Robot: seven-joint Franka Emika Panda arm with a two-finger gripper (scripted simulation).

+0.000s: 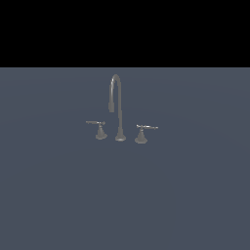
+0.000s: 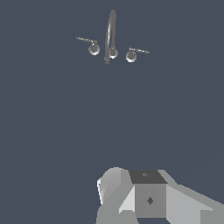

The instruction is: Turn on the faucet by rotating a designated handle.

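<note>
**Scene status: faucet, gripper apart**

A flat slate-blue floor [image 1: 185, 195] fills my views under a black backdrop. The faucet [image 1: 117, 110] stands mid-floor, with the spout [image 1: 115, 93] between two levers. The handle [image 1: 96, 124] lies on the exterior view's left, its twin [image 1: 145, 129] on the right. The gripper [image 2: 148, 197] is well apart from the faucet; I cannot tell its finger spread.

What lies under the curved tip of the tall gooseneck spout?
Only bare dark blue-grey surface lies under the grey metal gooseneck spout: no basin or drain. Its outlet's underside is not visible.
</note>
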